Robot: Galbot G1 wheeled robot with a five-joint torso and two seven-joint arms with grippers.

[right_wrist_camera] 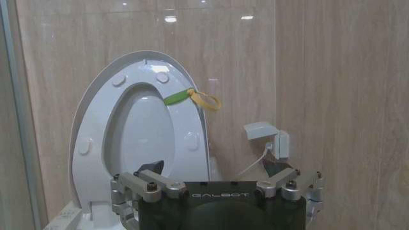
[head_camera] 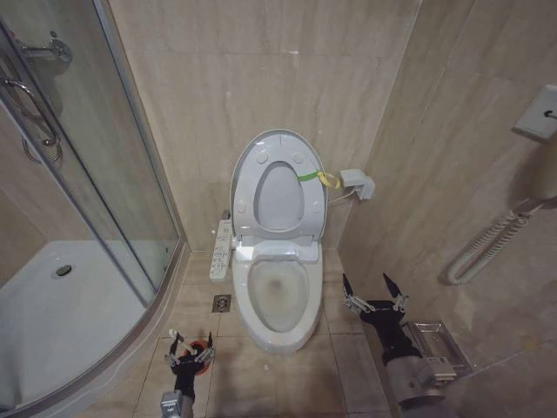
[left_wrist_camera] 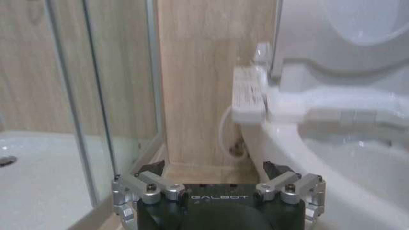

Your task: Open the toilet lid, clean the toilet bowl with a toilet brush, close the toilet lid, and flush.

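The toilet lid (head_camera: pixel 278 198) stands upright against the back wall, and the white ring seat is raised against it. A yellow-green band (head_camera: pixel 318 178) is tied at its edge. The toilet bowl (head_camera: pixel 280 292) lies uncovered below, with a white button strip (head_camera: pixel 222 248) at its side. My left gripper (head_camera: pixel 190 338) is open low over the floor, left of the bowl, just above a small red cup (head_camera: pixel 202 355). The toilet brush's white handle sticks up from the cup. My right gripper (head_camera: pixel 374 292) is open and empty, right of the bowl. In the right wrist view the right gripper (right_wrist_camera: pixel 214 167) faces the raised lid (right_wrist_camera: pixel 137 134).
A curved glass shower enclosure (head_camera: pixel 87 174) and its white tray (head_camera: pixel 61 296) fill the left side. A floor drain (head_camera: pixel 221 303) sits by the bowl. A wall box (head_camera: pixel 357 183) hangs behind it. On the right wall, close to my right arm, are a corded handset (head_camera: pixel 496 244) and a metal holder (head_camera: pixel 435 348).
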